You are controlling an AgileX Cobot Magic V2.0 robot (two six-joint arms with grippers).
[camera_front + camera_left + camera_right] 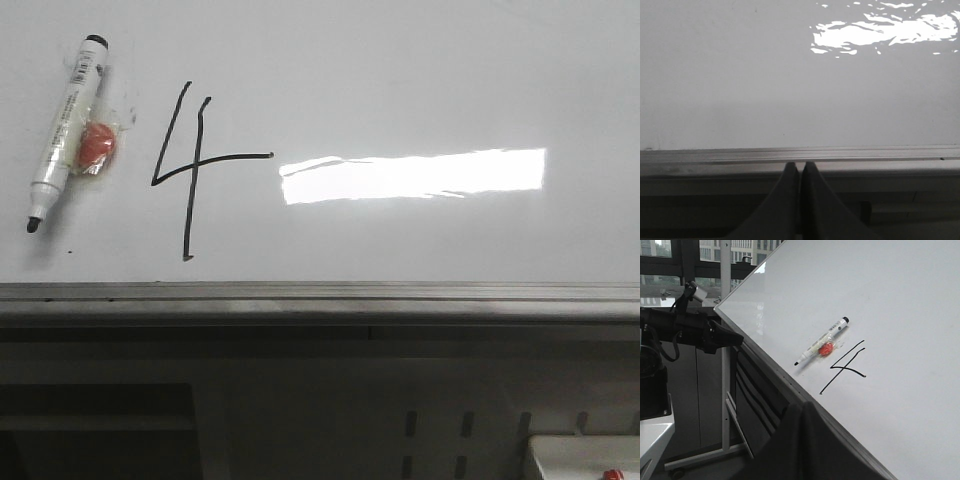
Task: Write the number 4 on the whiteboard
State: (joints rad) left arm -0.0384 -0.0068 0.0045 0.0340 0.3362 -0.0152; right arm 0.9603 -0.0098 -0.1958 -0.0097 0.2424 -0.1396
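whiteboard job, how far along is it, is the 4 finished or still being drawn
The number 4 looks finished on the whiteboard: slanted stroke, bar and long vertical are all drawn. The marker lies uncapped on the board left of the digit, held by nobody. Nothing is in hand: the left gripper and right gripper both have their jaws shut and empty, off the board's lower edge. Little seems left, perhaps only capping the marker.

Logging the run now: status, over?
Both hands shut, empty. Thin black hand-drawn number 4 on glossy white whiteboard. White marker pen lying beside it.
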